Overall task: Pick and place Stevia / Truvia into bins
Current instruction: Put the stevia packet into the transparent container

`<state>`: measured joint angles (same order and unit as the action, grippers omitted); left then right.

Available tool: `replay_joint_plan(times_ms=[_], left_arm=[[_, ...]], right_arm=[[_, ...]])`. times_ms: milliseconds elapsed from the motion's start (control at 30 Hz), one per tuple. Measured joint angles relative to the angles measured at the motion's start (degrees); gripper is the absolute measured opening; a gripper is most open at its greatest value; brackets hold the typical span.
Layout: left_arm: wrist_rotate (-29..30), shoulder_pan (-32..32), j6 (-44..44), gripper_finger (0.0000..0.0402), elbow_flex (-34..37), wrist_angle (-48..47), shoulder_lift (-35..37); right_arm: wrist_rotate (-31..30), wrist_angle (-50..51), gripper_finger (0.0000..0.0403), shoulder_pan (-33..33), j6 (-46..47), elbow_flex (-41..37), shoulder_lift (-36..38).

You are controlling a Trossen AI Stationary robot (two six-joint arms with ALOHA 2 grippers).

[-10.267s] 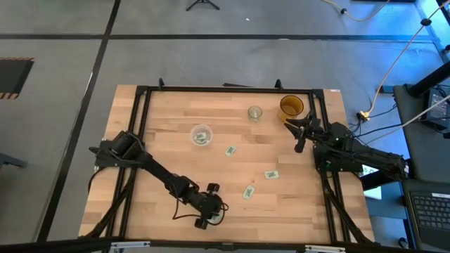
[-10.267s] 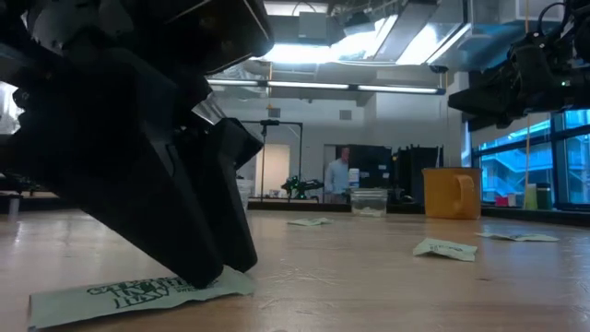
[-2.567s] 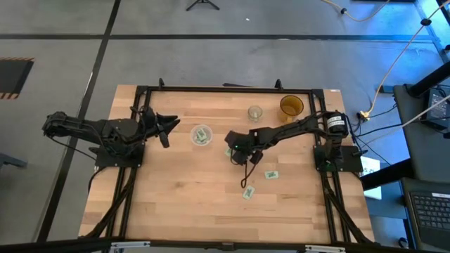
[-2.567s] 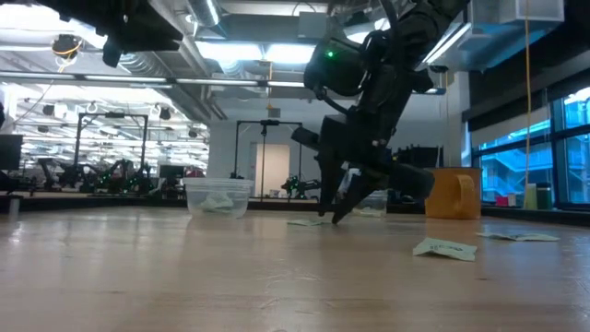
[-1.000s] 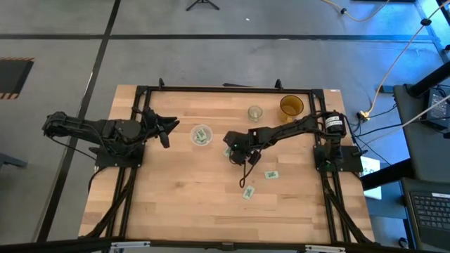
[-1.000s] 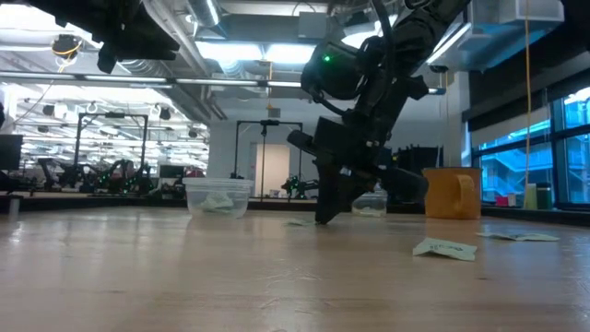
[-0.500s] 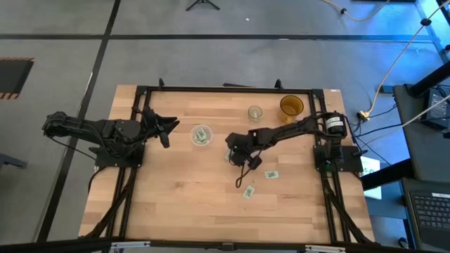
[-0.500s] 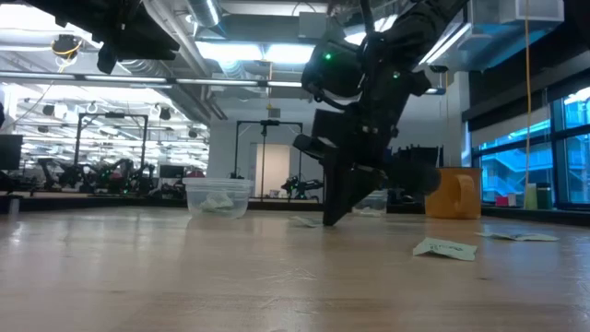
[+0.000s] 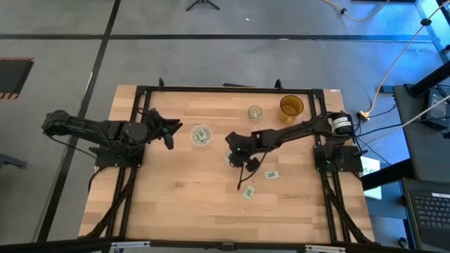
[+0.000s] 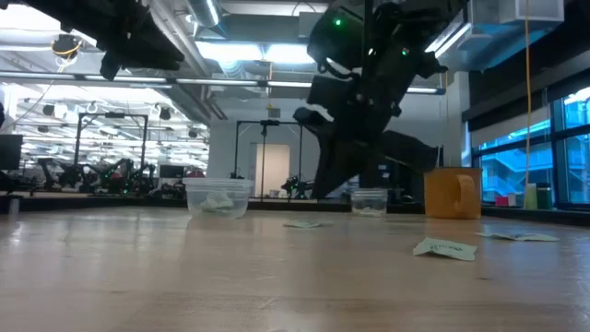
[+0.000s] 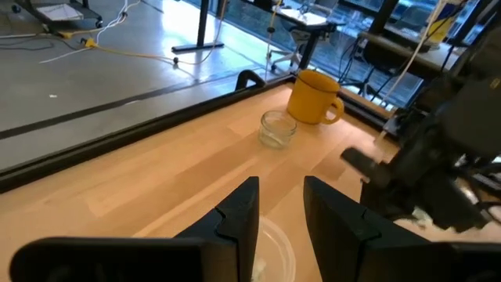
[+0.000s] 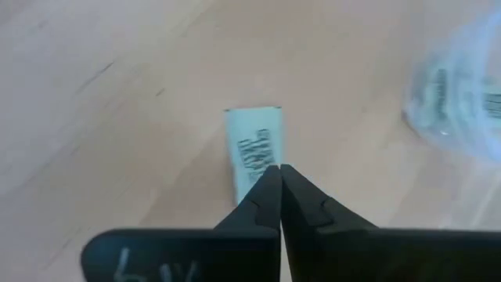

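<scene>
Sachets number three loose on the wooden surface [image 9: 176, 204] in the high view: one [image 9: 229, 158] at the frame's centre under the right gripper [image 9: 235, 159], one [image 9: 271, 174] to its lower right, and one [image 9: 247, 192] lower still. More green paper lies in the wide clear cup [image 9: 202, 135] left of centre. A small glass cup [image 9: 254, 112] and a yellow mug [image 9: 290, 107] stand toward the upper right. In the right wrist view the fingertips are pressed together, holding nothing, above a sachet [image 12: 254, 150] whose dark print is unreadable. The left gripper [image 9: 169, 131] hovers left of the clear cup, fingers slightly apart, empty.
</scene>
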<state>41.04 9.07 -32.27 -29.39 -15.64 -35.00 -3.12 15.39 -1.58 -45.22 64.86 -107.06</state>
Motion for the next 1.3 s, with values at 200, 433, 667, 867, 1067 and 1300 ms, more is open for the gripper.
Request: replay_joint_plan(times_ms=[200,433,667,867,1067,1300], left_arm=[[0.28,0.0,-0.07,0.0097,0.0,0.57,-2.5],[0.46,0.01,-0.29,0.0097,0.0,0.85,-2.89],[0.48,-0.01,-0.59,0.0097,0.0,0.83,-2.89],[0.48,0.0,-0.52,0.0097,0.0,0.83,-2.89],[0.48,-0.01,0.46,0.0097,0.0,0.81,-2.89],[0.07,-0.01,0.48,0.0097,0.0,0.79,-2.89]], right_arm=[[-0.45,-1.33,0.0003,0.06,1.07,0.02,0.82],[-0.59,-1.3,0.0018,-0.02,3.07,0.04,0.82],[-0.67,0.08,0.0022,-0.03,5.02,0.07,0.82],[-0.38,-0.26,0.0025,-0.03,6.19,0.11,0.82],[0.18,-0.78,0.0066,-0.07,8.62,0.13,0.87],[0.2,-0.63,0.0114,-0.21,13.7,0.13,0.89]])
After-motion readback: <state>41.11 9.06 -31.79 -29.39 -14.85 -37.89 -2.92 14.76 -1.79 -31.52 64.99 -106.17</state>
